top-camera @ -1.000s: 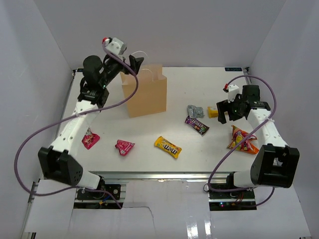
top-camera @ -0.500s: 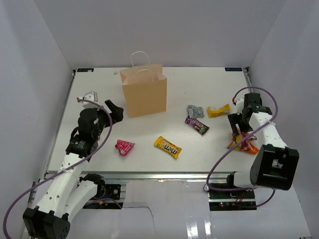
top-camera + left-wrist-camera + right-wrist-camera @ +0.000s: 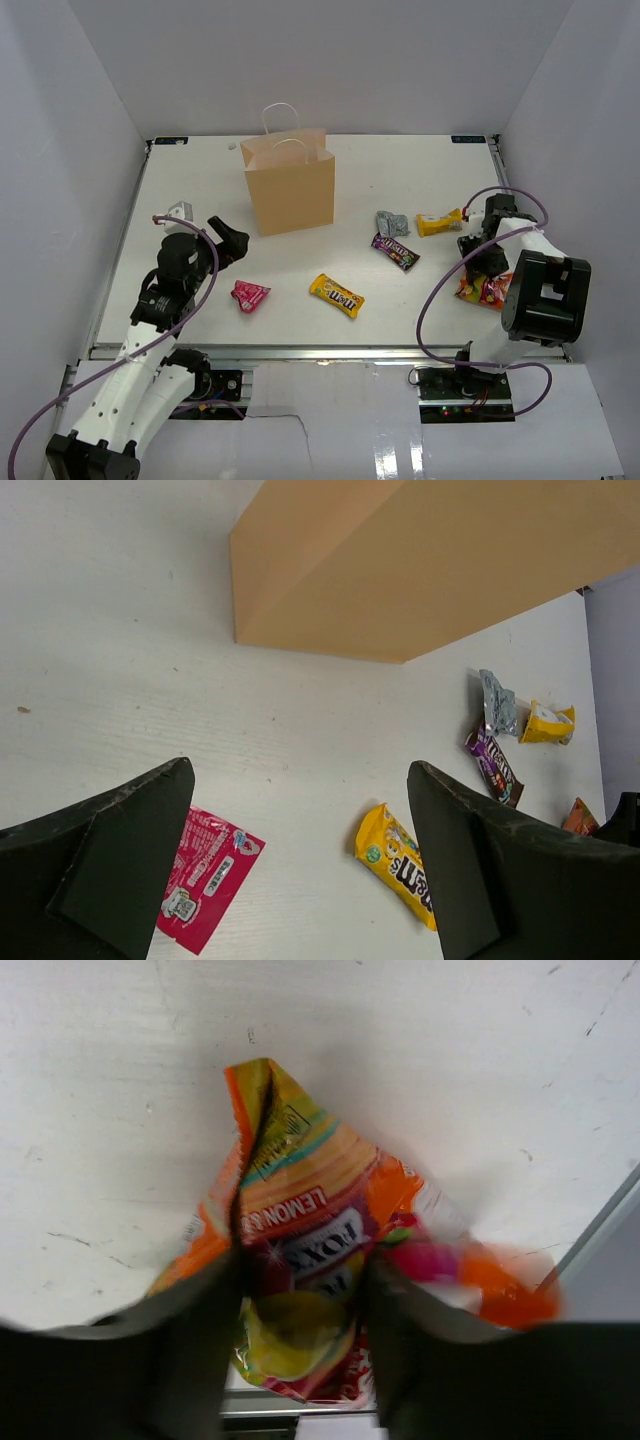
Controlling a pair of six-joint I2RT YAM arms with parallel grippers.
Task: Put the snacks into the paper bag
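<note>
The tan paper bag (image 3: 290,190) (image 3: 400,560) stands upright at the back left. Snacks lie on the white table: a pink packet (image 3: 250,294) (image 3: 205,875), a yellow one (image 3: 336,293) (image 3: 400,860), a silver one (image 3: 390,223), a purple-brown one (image 3: 396,251) and a small yellow one (image 3: 438,222). My left gripper (image 3: 228,240) (image 3: 300,770) hangs open above the table, left of the bag, holding nothing. At the right edge, my right gripper (image 3: 480,262) (image 3: 305,1265) pinches the orange multicoloured packet (image 3: 483,288) (image 3: 300,1210), which bunches up between the fingers.
The table's metal edge rail (image 3: 600,1230) runs just beside the orange packet. White walls close in the table on three sides. The right arm's purple cable (image 3: 440,300) loops over the near right of the table.
The left arm has swung from the bag's mouth down to the near left of the table. The right gripper has moved from the small yellow packet to the orange one and closed on it.
</note>
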